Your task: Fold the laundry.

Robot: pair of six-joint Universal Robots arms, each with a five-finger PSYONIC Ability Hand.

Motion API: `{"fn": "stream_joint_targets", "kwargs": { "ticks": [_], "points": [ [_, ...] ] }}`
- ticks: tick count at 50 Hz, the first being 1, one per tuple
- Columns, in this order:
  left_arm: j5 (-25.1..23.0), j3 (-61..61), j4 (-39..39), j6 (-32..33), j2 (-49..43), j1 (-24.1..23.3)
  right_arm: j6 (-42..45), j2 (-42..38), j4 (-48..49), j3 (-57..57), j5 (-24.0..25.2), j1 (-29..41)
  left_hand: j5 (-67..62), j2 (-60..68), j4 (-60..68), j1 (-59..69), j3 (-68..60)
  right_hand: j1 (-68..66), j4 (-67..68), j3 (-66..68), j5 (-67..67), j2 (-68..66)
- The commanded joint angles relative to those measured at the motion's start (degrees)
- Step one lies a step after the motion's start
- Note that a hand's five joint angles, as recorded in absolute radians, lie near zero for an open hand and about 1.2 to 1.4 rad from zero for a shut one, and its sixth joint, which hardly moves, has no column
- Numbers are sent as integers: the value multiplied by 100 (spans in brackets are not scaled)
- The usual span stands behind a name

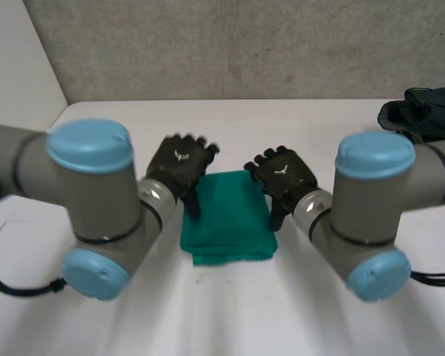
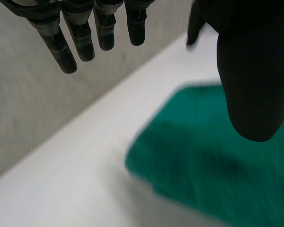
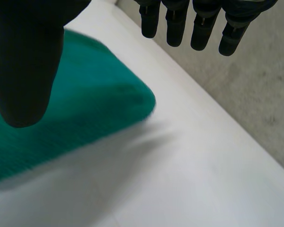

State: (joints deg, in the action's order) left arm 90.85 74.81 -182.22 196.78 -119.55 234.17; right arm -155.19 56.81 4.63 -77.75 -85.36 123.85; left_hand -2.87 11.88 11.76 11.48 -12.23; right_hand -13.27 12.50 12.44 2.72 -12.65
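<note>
The dark garment (image 1: 429,110) at the tabletop's (image 1: 282,122) far right corner was cut off by the view's edge and partly hidden behind the right arm (image 1: 378,200).

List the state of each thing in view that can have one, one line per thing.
green cloth: folded into a compact rectangle, lying flat on the table between the two hands.
left robot hand: open, fingers straight, holding nothing, at the cloth's left edge.
right robot hand: open, fingers straight, holding nothing, at the cloth's right edge.
dark garment: crumpled and unfolded, at the table's far right.
</note>
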Motion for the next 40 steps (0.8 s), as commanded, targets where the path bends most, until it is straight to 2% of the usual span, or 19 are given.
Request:
{"fn": "stream_joint_targets", "kwargs": {
  "ticks": [1,3,7,10,21,40],
  "points": [
    [-1630,-36,46,-131,572,243,-38,217,889,-1108,37,490,-54,153,165,193,-118,327,-250,-244,-272,265],
    [-2199,-28,151,-280,747,270,-38,181,1162,-1286,28,561,-54,153,165,193,-118,327,-250,-244,-272,265],
    [-2790,-36,440,-534,950,392,15,-3,1970,-1602,2,658,-54,153,165,193,-118,327,-250,-244,-272,265],
    [-3002,-10,521,-676,968,454,85,-214,2366,-1638,2,667,-38,136,148,177,-101,327,-250,-244,-272,265],
    [-3012,16,503,-720,933,437,428,-855,2605,-1199,-42,641,-71,169,182,210,-135,-639,716,722,694,-701],
    [-3003,43,512,-799,968,463,401,-1172,2587,-391,-86,632,-172,270,283,311,-236,-1260,1337,1343,1315,-1322]
  ]
}}
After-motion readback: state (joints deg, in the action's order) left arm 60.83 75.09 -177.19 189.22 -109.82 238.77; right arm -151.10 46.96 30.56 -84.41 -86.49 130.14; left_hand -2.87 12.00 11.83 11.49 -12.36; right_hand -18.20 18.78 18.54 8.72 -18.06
